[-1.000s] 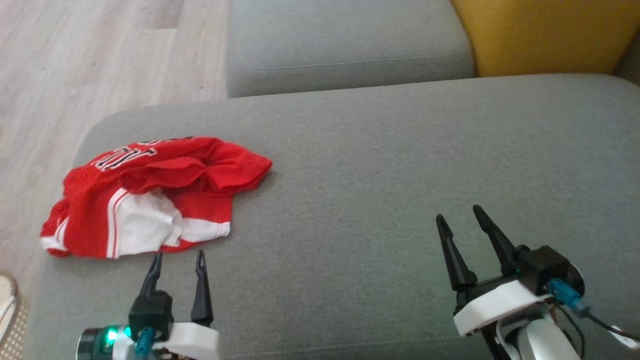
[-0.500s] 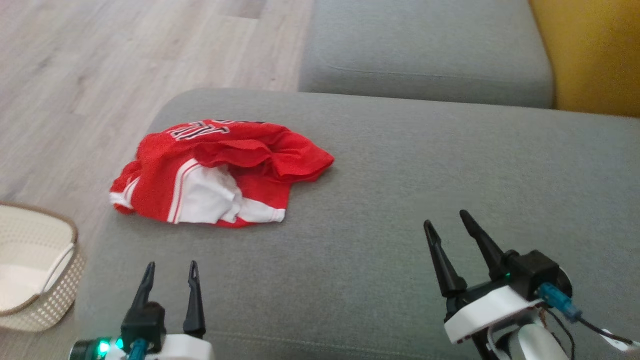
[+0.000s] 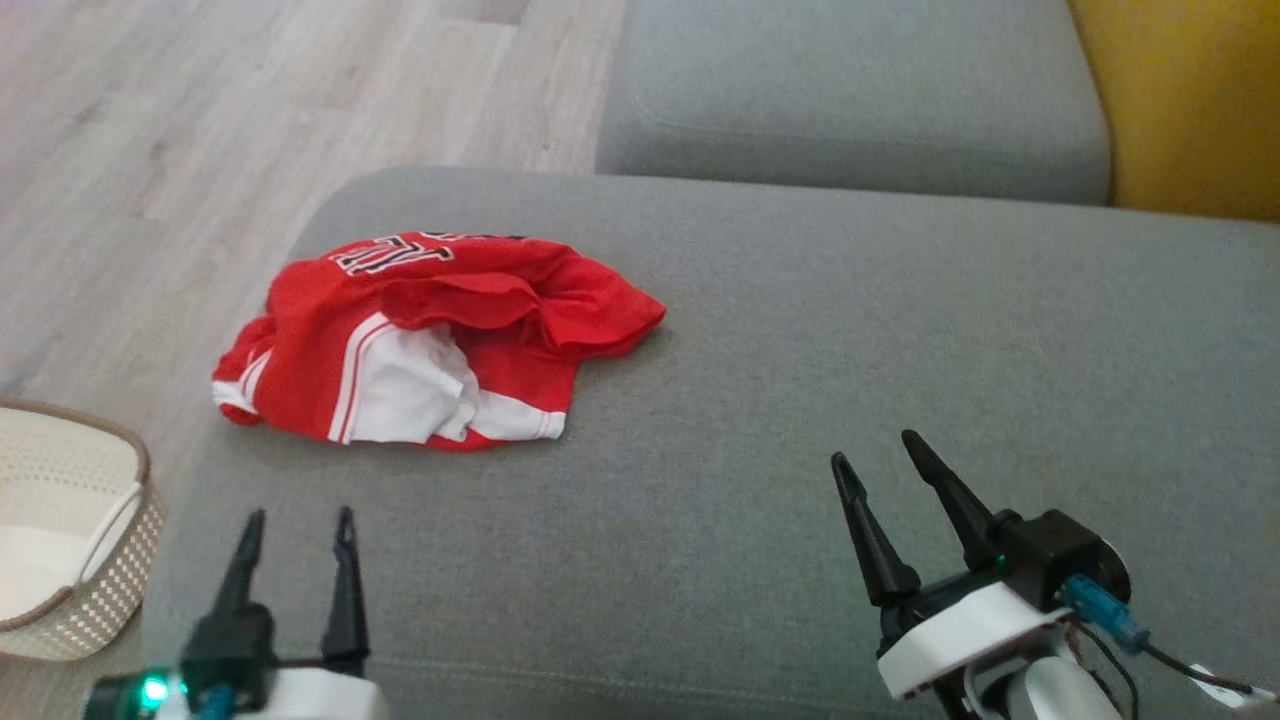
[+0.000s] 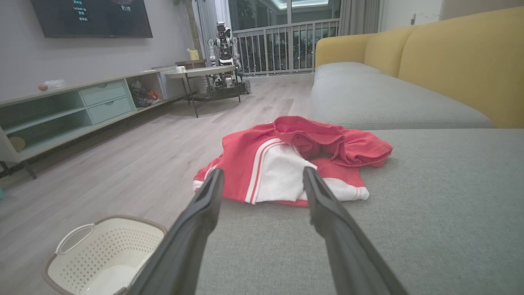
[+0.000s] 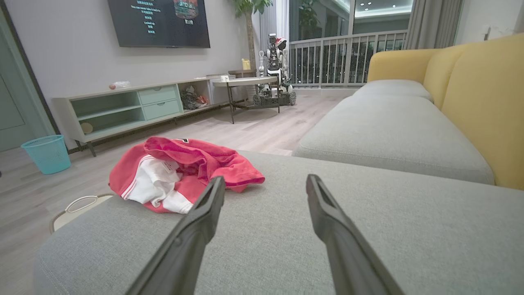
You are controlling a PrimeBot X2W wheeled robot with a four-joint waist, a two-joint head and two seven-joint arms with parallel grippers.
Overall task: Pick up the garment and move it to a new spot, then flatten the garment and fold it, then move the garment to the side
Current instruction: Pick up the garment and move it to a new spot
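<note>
Grey sofa cushion (image 3: 800, 350) up front, red-and-white garment (image 3: 420, 340) bunched at ten o'clock by its edge, left gripper (image 3: 300, 515) at seven just short of it, right gripper (image 3: 873, 447) at five well apart, both sets of jaws spread wide, empty.

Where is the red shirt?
In the head view the red shirt lies crumpled near the left end of the grey sofa cushion, just ahead of the left gripper, with the white basket on the floor nearby.

Crumpled red garment (image 3: 430, 335) on grey sofa (image 3: 850, 330)
</note>
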